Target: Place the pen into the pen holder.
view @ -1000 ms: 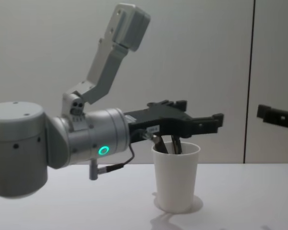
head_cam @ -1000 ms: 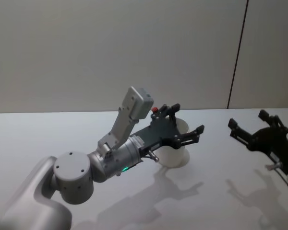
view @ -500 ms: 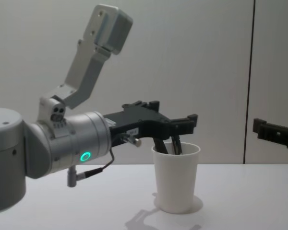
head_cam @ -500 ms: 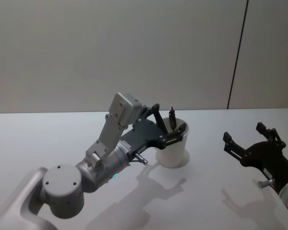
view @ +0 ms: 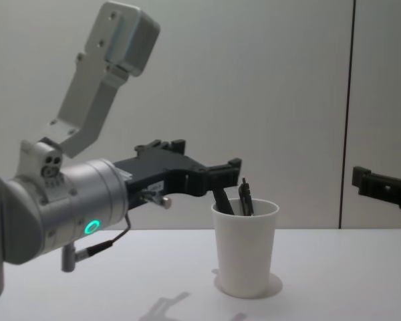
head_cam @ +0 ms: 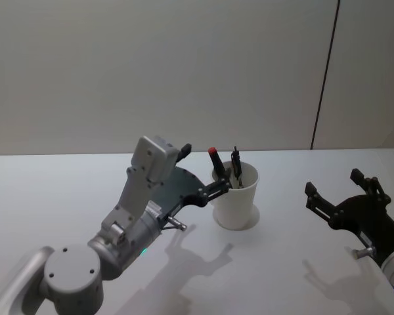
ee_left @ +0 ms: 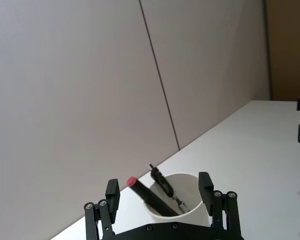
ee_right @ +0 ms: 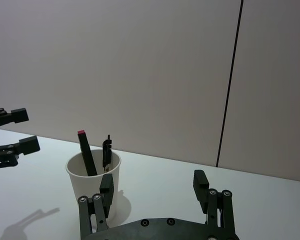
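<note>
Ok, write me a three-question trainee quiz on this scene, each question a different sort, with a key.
1. True or false: the red-tipped pen stands inside the pen holder.
2. How many pens does the pen holder contain? A) one B) two C) four
3. Fill in: the left gripper is ____ and grips nothing.

Key
1. True. It leans against the rim beside the black pen.
2. B.
3. Open. It sits just beside the cup, on the robot's left of it. The right gripper, off to the robot's right above the table, is open as well.

pens (head_cam: pixel 217 167): 2 | pen holder (head_cam: pixel 236 203): 1 | hands: 2
</note>
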Motion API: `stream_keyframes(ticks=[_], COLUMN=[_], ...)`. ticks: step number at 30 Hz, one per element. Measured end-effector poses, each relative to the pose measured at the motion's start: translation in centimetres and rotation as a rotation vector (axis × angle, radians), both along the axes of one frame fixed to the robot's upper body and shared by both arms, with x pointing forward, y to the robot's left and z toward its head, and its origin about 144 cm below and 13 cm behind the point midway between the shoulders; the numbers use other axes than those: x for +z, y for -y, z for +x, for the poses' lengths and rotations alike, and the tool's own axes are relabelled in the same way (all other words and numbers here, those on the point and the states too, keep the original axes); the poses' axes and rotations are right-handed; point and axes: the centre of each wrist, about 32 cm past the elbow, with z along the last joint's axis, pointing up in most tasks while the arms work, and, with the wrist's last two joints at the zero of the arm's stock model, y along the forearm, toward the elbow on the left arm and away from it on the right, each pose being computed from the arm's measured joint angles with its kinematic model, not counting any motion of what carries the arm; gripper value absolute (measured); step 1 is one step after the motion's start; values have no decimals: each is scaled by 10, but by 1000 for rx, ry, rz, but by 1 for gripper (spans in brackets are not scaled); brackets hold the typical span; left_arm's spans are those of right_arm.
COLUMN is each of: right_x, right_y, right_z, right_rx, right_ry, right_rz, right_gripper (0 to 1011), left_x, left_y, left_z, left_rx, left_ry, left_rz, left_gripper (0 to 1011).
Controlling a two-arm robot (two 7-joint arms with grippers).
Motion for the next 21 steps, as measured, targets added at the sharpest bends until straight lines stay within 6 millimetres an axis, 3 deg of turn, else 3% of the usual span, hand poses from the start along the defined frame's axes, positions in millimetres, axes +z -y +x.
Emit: stream_keyframes(ticks=[21], right_x=[0], right_y=[0], right_z=[0], right_rx=[1], right_ry=[1], right_rz=[0], right_gripper=[1002], left_x=[0], left_y=[-5], left_z=[-35], left_rx=[158], left_ry=[29], left_rz=[5], left_gripper=[1003])
